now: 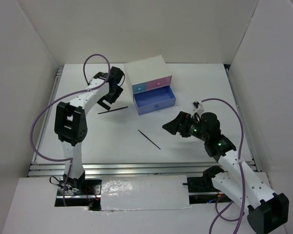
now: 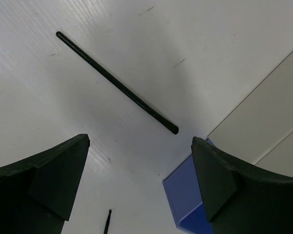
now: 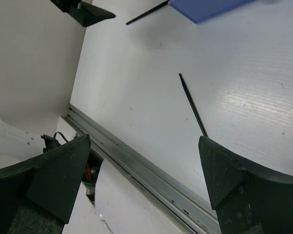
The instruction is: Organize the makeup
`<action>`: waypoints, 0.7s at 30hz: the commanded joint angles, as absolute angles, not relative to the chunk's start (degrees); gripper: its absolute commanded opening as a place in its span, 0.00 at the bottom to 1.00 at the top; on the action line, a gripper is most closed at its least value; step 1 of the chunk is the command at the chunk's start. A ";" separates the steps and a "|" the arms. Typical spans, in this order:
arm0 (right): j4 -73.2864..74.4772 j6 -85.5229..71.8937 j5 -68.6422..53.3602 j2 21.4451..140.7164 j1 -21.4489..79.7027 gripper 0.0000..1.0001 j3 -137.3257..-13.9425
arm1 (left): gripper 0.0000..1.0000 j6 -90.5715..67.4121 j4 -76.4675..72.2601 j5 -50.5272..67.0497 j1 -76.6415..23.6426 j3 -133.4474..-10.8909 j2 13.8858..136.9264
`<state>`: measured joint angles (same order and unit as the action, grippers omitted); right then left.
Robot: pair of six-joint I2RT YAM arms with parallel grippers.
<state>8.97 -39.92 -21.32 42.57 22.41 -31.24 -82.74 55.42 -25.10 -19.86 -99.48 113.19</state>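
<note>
Top external view gives us a white table [image 1: 195, 141] boxed in by white walls [image 1: 136, 29]. The left arm reaches far. Its left gripper [image 1: 111, 99] hangs spread wide and holds nothing, just left of the box [image 1: 146, 73]. The right arm bends left over the table's right side, its right gripper [image 1: 170, 124] also spread and bare. The box's low blue drawer [image 1: 155, 100] is pulled out; it holds nothing. The far stick [image 1: 112, 110] lies on the table beside that drawer, under the left gripper. The near stick [image 1: 149, 139] lies mid-table, apart from both grippers.
</note>
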 commanded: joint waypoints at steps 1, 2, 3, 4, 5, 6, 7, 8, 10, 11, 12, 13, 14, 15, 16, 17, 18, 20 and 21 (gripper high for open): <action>10.46 -38.50 -22.32 40.34 23.03 1.00 -30.41 | 0.99 -90.95 58.88 -24.43 -18.99 -104.49 117.15; 10.63 -38.41 -22.41 39.38 23.03 1.00 -30.24 | 0.99 -91.49 59.23 -24.26 -18.98 -105.37 117.94; 10.63 -38.41 -22.76 38.85 23.11 1.00 -29.80 | 0.99 -92.10 59.41 -24.26 -18.98 -106.77 119.78; 10.72 -38.41 -22.94 38.50 23.12 1.00 -29.71 | 0.99 -92.72 59.50 -23.39 -18.98 -107.22 120.75; 10.72 -38.32 -23.03 37.80 23.03 1.00 -29.53 | 0.99 -92.90 59.50 -22.60 -18.98 -107.66 121.63; 10.98 -38.32 -23.20 37.53 23.11 1.00 -29.53 | 0.99 -93.07 59.41 -21.98 -18.90 -108.62 123.38; 11.25 -38.06 -23.03 37.09 23.20 1.00 -29.53 | 0.99 -93.25 59.33 -20.84 -18.98 -108.89 124.27; 11.60 -37.97 -22.85 36.83 23.20 1.00 -29.62 | 0.99 -93.34 59.07 -20.22 -18.90 -109.16 125.41; 12.21 -37.71 -22.76 35.87 23.20 1.00 -29.53 | 0.99 -93.69 58.54 -19.34 -19.07 -108.99 126.12; 12.39 -37.62 -22.85 35.60 23.20 1.00 -29.53 | 0.98 -93.95 58.19 -19.42 -19.25 -108.55 126.30; 12.48 -37.62 -23.03 35.33 23.12 1.00 -29.36 | 0.97 -94.30 57.92 -19.68 -19.51 -108.28 126.39; 12.48 -37.70 -23.29 34.72 23.20 1.00 -29.27 | 0.96 -94.57 57.66 -20.47 -19.95 -108.02 126.47; 12.31 -37.79 -23.38 34.54 23.29 1.00 -29.09 | 0.96 -95.01 57.66 -20.57 -19.95 -107.76 126.82; 12.30 -37.88 -23.47 34.37 23.29 1.00 -29.09 | 0.96 -94.84 57.40 -20.48 -19.95 -107.67 127.00; 12.22 -37.97 -23.47 34.10 23.29 1.00 -29.09 | 0.96 -94.75 56.61 -20.04 -19.95 -107.40 127.61; 12.30 -37.97 -23.47 33.93 23.29 1.00 -29.00 | 0.96 -95.01 56.86 -20.04 -19.95 -107.58 128.05; 12.13 -37.97 -23.38 33.75 23.20 1.00 -29.00 | 0.96 -95.18 57.13 -20.30 -19.95 -107.84 128.40; 12.57 -37.88 -23.20 33.31 23.29 1.00 -29.00 | 0.95 -95.27 57.48 -20.48 -19.95 -108.63 129.72; 12.74 -37.71 -23.12 33.14 23.29 1.00 -28.92 | 0.95 -95.27 57.65 -20.65 -19.95 -109.15 130.07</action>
<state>12.47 -38.83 -22.76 34.24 22.74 -29.45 -93.43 56.84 -20.27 -19.77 -107.53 128.14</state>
